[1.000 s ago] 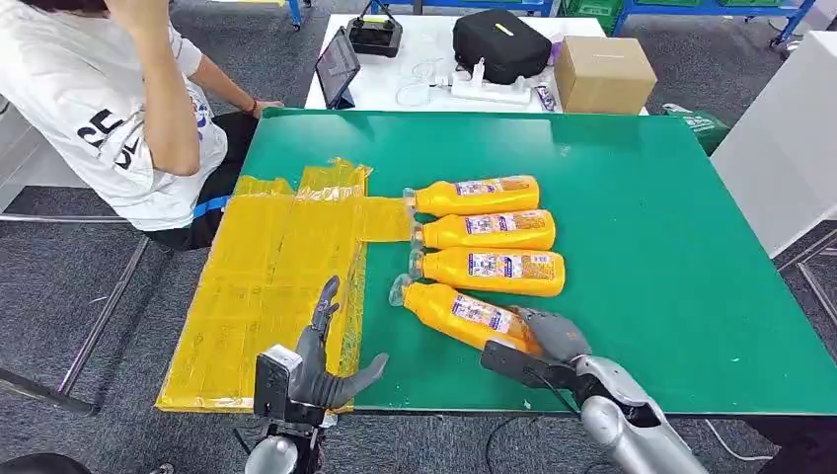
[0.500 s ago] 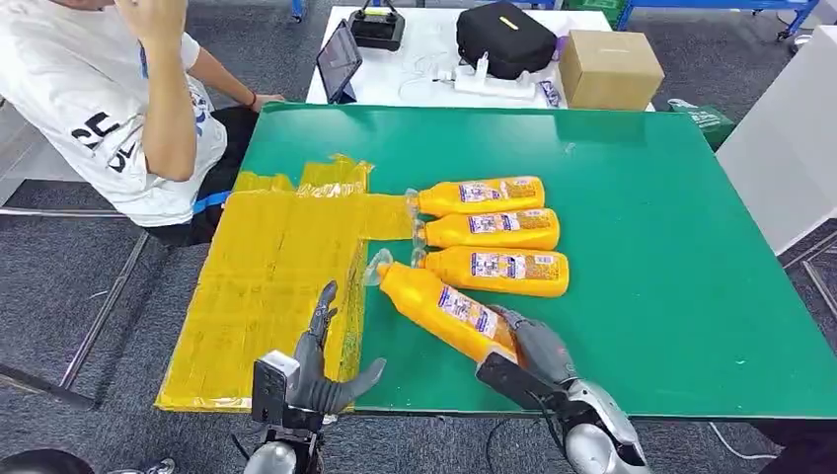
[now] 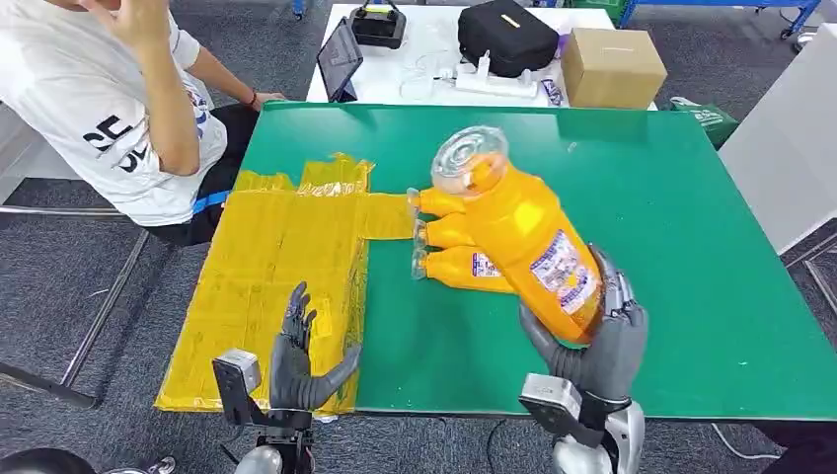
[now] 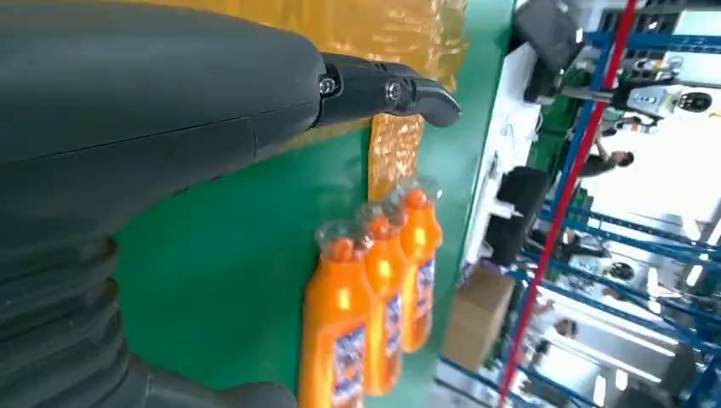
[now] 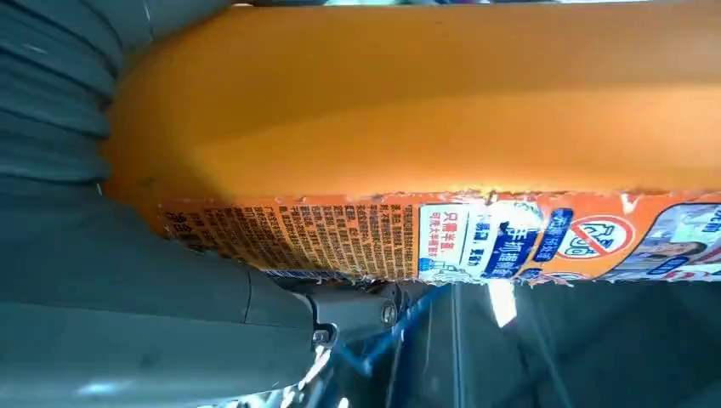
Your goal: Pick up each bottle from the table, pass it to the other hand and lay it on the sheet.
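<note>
Right hand (image 3: 592, 346) upright around bottle (image 3: 523, 232)

Bottle (image 5: 442, 110) label: perhaps "手" (blurred)

Left hand (image 3: 301, 357): dark grey fingers and a thick grey thumb, with a small silver box-shaped module at the wrist. Right hand (image 3: 596, 341): the same dark grey shell above a silver box-shaped wrist module and a polished silver forearm. In the wrist views, a grey ribbed cover (image 4: 59, 331) adjoins smooth grey casing, and small bright screws mark the joints of the darker finger (image 4: 383, 92).
</note>
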You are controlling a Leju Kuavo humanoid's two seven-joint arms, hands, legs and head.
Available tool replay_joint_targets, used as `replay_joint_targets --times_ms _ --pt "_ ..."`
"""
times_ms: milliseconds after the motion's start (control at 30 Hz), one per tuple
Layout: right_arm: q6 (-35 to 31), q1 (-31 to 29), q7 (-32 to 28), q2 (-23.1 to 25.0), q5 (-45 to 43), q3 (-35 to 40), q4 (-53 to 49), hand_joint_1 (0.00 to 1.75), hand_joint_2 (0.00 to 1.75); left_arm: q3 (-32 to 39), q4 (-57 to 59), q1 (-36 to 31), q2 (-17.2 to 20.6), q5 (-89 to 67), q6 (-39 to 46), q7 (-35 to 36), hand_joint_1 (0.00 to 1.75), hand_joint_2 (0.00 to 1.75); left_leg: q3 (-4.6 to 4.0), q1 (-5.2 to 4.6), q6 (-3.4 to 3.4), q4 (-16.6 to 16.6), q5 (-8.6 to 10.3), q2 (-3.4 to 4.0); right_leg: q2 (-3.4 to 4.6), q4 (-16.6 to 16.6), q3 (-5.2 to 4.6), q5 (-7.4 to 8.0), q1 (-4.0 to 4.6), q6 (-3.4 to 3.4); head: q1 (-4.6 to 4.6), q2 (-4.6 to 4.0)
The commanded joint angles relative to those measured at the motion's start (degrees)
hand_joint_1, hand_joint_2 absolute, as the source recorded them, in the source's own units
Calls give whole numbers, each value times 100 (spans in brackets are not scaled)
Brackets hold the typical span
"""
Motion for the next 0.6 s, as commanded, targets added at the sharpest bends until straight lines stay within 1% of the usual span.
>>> replay_joint_targets --times_ms 33,67,133,167,200,233,300,333,400,433,467,500,567,600 --pt "-37 5 -244 466 203 -237 851 175 175 -323 -133 -115 273 905 -1106 414 0 175 15 2 -1 -5 -2 1 -6 -9 18 0 4 -5 0 0" --pt "-37 -82 -305 428 363 -31 1320 175 175 -466 -133 -152 357 1066 -1438 503 0 175 28 6 -2 -10 -3 8 -1 -18 31 2 8 -7 2 0" --pt "-37 -253 -308 445 328 294 1995 175 175 -609 -142 -200 428 1252 -1772 595 0 175 16 2 -2 -9 0 11 6 -14 20 5 1 -5 2 0" --pt "-7 -399 -302 413 166 622 2589 175 175 -714 -151 -231 495 1408 -2047 647 0 175 27 5 -4 -13 -2 19 11 -20 30 6 5 -8 4 0" --pt "-37 -434 -308 407 165 673 2661 175 175 -718 -155 -233 497 1409 -2049 647 0 175 23 4 -4 -10 -2 17 10 -15 27 5 4 -7 4 0" --pt "-37 -564 -308 387 -12 1031 3146 175 175 -775 -186 -243 544 1546 -2277 630 0 175 37 5 -7 -19 -2 28 19 -24 38 9 6 -12 2 0" --pt "-37 -589 -308 386 32 1138 3293 175 175 -794 -216 -237 562 1590 -2354 629 0 175 23 5 -5 -11 -3 25 19 -16 26 8 5 -8 2 0" --pt "-37 -589 -308 386 32 1138 3293 175 175 -794 -216 -237 562 1590 -2354 629 0 175 35 4 -7 -16 -5 30 22 -18 34 7 5 -12 0 0" --pt "-37 -580 -308 400 152 1158 3360 175 175 -813 -241 -233 579 1637 -2437 633 0 175 19 1 -3 -9 -1 8 3 -10 21 3 1 -6 4 0" --pt "-37 -610 -308 399 26 1250 3499 175 175 -817 -258 -225 600 1715 -2554 645 0 175 34 6 -7 -13 -6 12 2 -15 36 -1 7 -12 2 0" --pt "-21 -670 -303 359 -72 1456 3744 175 175 -833 -266 -204 620 1775 -2628 647 0 175 25 0 -4 -11 -3 9 0 -9 26 0 1 -7 0 0" --pt "-37 -689 -303 377 -97 1466 3803 175 175 -834 -271 -196 620 1776 -2629 647 0 175 35 4 -6 -12 -7 15 3 -13 36 -2 5 -10 2 0" --pt "-37 -756 -283 373 -167 1610 4026 175 175 -852 -254 -196 633 1646 -2536 651 0 175 26 3 -3 -11 -4 16 6 -11 28 1 4 -7 2 0" --pt "116 -779 -307 400 -507 1631 4093 175 175 -862 -204 -200 628 1639 -2534 664 0 175 34 4 -4 -13 -7 14 1 -13 37 -2 6 -9 4 0"
